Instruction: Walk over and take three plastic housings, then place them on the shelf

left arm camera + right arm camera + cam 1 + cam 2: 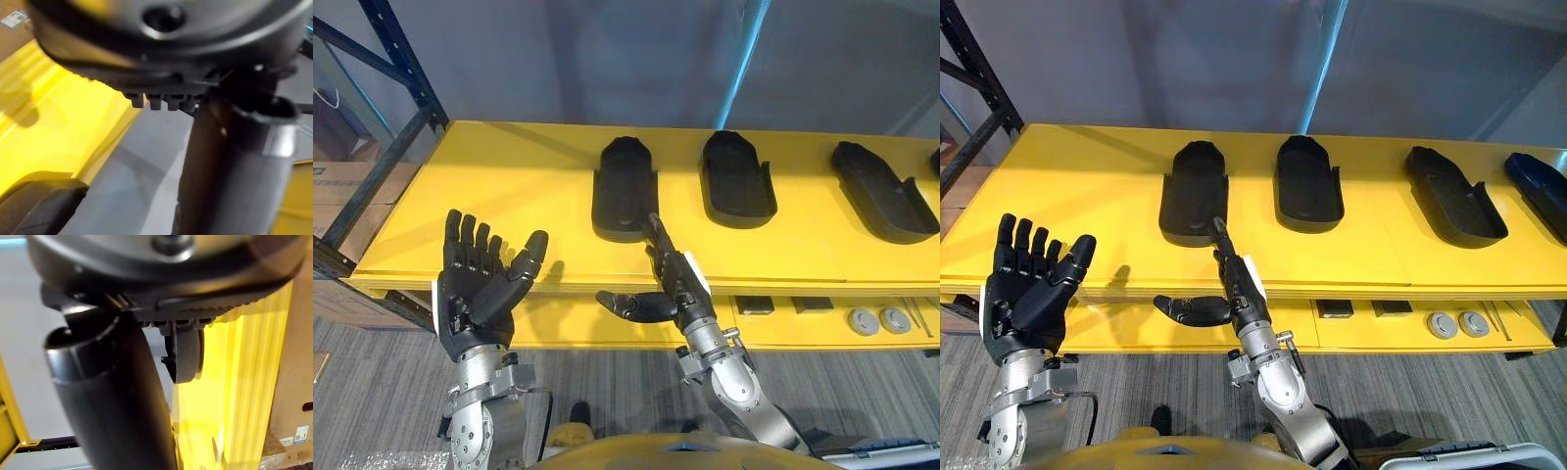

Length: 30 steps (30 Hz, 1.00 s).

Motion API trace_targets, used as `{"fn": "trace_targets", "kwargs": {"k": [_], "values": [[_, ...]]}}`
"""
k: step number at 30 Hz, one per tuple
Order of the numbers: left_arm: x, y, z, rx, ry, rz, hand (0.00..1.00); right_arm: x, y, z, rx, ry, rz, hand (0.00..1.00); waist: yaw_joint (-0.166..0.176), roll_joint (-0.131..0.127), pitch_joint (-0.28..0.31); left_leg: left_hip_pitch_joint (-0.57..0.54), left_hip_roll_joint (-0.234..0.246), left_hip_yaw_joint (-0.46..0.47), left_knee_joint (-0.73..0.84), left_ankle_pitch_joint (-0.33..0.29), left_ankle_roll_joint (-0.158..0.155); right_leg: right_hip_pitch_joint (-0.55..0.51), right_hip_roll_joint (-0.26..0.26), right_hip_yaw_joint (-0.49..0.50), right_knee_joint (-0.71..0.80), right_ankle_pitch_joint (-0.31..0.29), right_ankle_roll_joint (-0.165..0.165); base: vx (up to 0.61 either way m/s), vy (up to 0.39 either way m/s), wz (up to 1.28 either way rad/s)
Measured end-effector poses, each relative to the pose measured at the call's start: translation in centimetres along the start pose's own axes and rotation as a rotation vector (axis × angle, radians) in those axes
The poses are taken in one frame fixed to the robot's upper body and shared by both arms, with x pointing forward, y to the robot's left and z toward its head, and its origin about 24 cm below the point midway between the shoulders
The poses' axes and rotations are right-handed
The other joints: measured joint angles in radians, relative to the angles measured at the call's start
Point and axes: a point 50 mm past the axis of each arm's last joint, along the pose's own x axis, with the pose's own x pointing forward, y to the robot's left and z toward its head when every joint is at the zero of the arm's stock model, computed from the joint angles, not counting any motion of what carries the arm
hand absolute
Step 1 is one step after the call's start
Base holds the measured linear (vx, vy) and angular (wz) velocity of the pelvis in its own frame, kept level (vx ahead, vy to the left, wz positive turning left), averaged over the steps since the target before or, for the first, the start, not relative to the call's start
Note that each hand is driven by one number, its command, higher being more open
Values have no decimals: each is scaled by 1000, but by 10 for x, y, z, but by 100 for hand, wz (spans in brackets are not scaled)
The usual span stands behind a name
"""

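**Hands.** My left hand [475,284] is raised before the near left part of the flat yellow shelf board [489,186]. Its palm faces the camera, the fingers are straight and spread, and it holds nothing. My right hand [679,286] stands edge-on at the shelf's front edge with the fingers straight and together and the thumb out sideways. It is also released and empty. Its fingertips [652,223] reach to the near right corner of the leftmost housing, but I cannot tell whether they touch it.

**Task items.** Three black moulded plastic housings lie open side up in a row along the back of the shelf board, well apart from one another. They are the leftmost housing [625,188], the middle housing [737,179] and the right housing [884,191]. A fourth dark housing [1540,191] lies just beyond them at the board's right end.

**Other items.** On the lower yellow tier there are two small dark flat pieces [755,305] and two grey round discs [865,320].

**Progress, as a judgement.** With three housings on the shelf and both hands free, the placing looks finished or very nearly so. The right hand's position suggests a last nudge or a withdrawal at the leftmost housing. I cannot exclude that this board is the pick-up point, in which case no housing has yet been taken.
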Motion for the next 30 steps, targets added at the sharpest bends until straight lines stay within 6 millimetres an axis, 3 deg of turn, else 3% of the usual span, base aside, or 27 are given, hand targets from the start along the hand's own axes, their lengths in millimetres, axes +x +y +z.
{"fn": "trace_targets", "kwargs": {"k": [15, 30], "values": [[2, -1, -7, -5, 18, -28, 100, 38, -2, -11, -17, 26, -79, 100, 20, 5, -2, -1, -1, -27, -2, 13, -5, 11, 0, -26, 4, -4, -6, -40, -7, 4], [8, 0, -11, -1, 12, -37, 100, 50, -5, -10, -56, 16, -96, 100, 26, 6, -2, -3, 0, -27, -1, 16, -7, 11, 1, -30, 0, -3, -6, -5, 0, 0]]}}
